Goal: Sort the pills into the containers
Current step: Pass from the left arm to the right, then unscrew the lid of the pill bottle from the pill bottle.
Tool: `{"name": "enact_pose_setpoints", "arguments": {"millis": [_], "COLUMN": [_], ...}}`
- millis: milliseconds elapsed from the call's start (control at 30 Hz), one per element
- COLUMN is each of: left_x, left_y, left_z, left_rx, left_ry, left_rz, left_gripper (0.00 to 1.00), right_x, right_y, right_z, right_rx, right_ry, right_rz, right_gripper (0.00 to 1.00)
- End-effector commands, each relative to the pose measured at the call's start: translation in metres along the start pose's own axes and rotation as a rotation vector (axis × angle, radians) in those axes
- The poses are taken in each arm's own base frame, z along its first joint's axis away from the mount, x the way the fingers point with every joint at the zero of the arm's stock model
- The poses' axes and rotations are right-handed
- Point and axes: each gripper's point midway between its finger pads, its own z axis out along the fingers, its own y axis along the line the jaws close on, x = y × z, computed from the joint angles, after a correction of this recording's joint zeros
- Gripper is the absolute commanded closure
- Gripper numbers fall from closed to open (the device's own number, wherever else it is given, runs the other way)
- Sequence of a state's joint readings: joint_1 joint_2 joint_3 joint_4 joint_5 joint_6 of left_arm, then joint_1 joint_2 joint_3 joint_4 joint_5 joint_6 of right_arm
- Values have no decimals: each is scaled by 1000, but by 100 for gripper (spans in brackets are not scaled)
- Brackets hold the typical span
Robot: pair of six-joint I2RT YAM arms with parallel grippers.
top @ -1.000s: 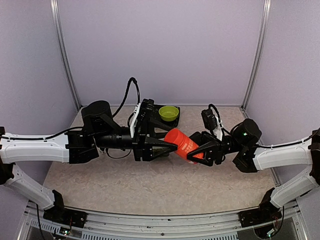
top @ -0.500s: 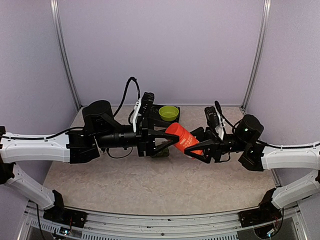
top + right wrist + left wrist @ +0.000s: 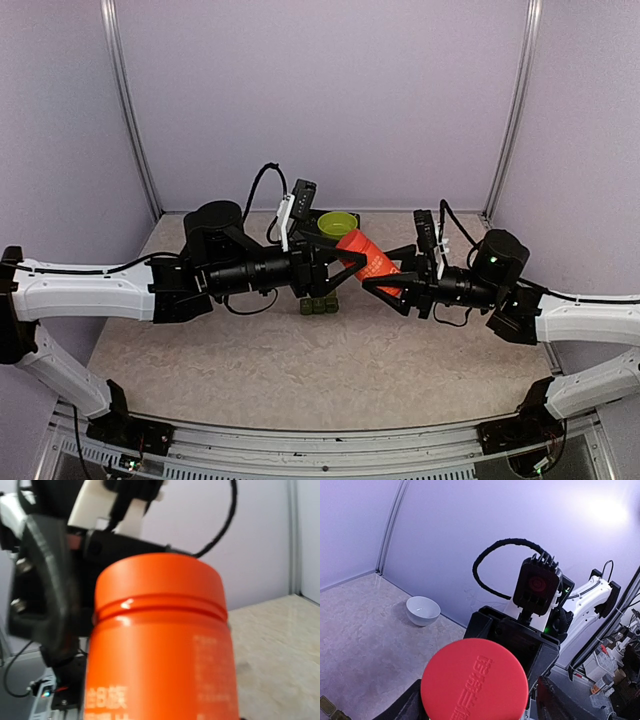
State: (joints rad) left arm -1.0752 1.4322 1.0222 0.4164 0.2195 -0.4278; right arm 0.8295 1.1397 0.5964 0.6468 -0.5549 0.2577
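On the table [image 3: 300,370], below the orange bottle [image 3: 368,262] and a little to its near side, sits the row of small dark green containers [image 3: 318,306]. No gripper touches them, and whether their lids are up or down is too small to tell. They look light enough to skid under a nudge, so any pill should be dropped in from above rather than pushed.

The bottle hangs tilted in the air, with its red cap [image 3: 474,680] pointing up towards the left arm. No pills show; I judge they are inside it. At the bottle's lower end the right gripper [image 3: 392,285] is clamped on the body. At the cap end the left gripper [image 3: 345,262] straddles the cap with its jaws spread. In the left wrist view there is a gap between the cap and at least one finger, so it looks released rather than gripping.

The bottle reads as stiff, smooth plastic, probably light and somewhat slippery. The cap's side wall is the place to pinch for twisting, while the body is held as it is now, well below the groove under the cap.

Beyond the bottle, towards the back wall, stands a lime-green bowl [image 3: 338,224].
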Motion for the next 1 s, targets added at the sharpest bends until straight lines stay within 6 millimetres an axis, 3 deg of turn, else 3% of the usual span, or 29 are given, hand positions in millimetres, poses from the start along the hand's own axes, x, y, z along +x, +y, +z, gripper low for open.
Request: {"name": "enact_pose_setpoints", "arguments": {"millis": [0,200,267,367,700,967], "left_x": [-2,-24,-27,-26,-12,-9], "left_y": [0,1,2,1,-9,-12], "left_z": [-1,-14,-15,-11,-1,-2], "left_rx": [3,64,87,157,212,204], "left_ry": [10,-62,-71,-65,-23,-28], "left_rz": [23,14,7,-25,-43,-24], "left_gripper": [22,3,1,1,2,15], "right_x": [-3,6,7,7,11,15], "right_y": [-5,7,13,21,17,4], "right_z": [-2,1,4,11,17,16], "right_rx": [53,-19,-47,-84,-68,7], "right_ry": [7,21,17,12,1,5], "right_rz": [-8,26,30,44,73,90], "right_gripper": [88,88,89,89,89,91]}}
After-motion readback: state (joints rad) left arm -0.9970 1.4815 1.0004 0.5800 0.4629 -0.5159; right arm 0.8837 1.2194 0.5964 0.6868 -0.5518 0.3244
